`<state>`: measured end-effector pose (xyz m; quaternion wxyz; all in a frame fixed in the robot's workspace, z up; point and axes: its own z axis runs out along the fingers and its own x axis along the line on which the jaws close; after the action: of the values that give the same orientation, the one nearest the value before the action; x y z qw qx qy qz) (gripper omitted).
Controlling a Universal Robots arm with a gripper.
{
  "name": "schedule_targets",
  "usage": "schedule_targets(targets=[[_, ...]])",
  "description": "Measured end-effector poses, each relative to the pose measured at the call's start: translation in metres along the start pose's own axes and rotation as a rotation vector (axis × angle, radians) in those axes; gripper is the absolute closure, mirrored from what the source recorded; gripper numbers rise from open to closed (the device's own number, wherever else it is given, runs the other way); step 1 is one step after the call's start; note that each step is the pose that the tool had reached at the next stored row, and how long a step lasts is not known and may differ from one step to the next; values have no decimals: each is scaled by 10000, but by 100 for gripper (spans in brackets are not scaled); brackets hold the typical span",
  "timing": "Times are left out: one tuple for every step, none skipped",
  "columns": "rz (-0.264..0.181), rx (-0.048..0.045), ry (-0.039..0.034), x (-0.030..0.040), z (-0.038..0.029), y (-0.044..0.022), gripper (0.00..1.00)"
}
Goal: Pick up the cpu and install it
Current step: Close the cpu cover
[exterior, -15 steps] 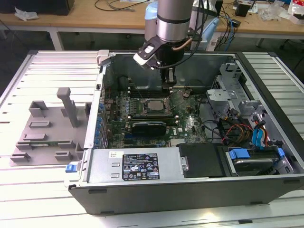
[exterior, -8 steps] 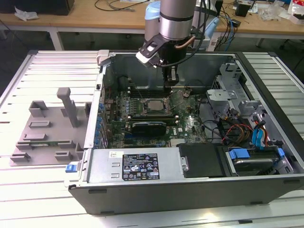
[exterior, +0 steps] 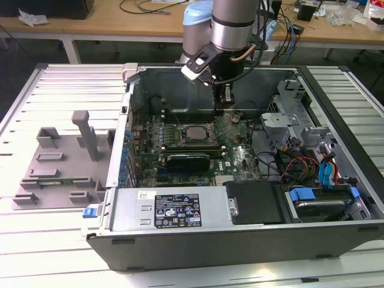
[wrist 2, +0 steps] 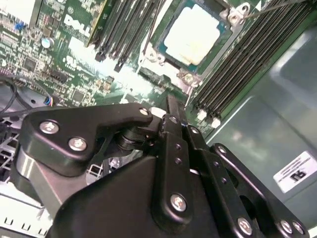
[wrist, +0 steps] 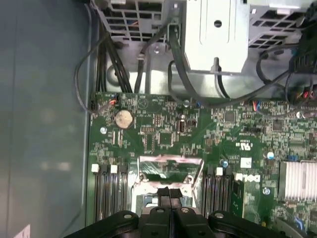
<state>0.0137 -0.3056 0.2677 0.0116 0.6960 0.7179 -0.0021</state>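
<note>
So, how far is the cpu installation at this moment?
The cpu already lies flat in its socket, so picking and placing look done. The gripper is shut on nothing and hangs over the motherboard, at the exterior view's right of the socket. Whether the socket is clamped shut, I cannot tell.

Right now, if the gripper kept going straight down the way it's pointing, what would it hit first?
Probably the raised metal socket frame, just beyond the gripper's shut jaws in the first wrist view, or the motherboard beside it; depth is unclear. The cpu lies seated to one side, seemingly off that line.
</note>
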Motion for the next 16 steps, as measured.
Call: schedule_targets(targets=[[-1,1,0,-3,0,61,89],[-1,1,1,-3,1,103,89],[-1,5,0,-5,2,154,89],[-2,10,-1,-6,2,183,89],[0,14,0,-7,3,209,89],[-2,20,1,-8,4,255,89],[-2,35,0,-11,7,334,89],[-3,54,3,-13,14,429,89],[-1,66,2,-14,33,470,89],[-3,73,1,-15,74,496,89],[-3,79,1,-15,104,516,89],[-2,84,2,-15,137,534,89],[-2,88,3,-14,158,543,89],[-2,95,3,-14,181,549,89],[-1,114,5,-14,215,550,89],[0,116,2,-14,220,550,89]])
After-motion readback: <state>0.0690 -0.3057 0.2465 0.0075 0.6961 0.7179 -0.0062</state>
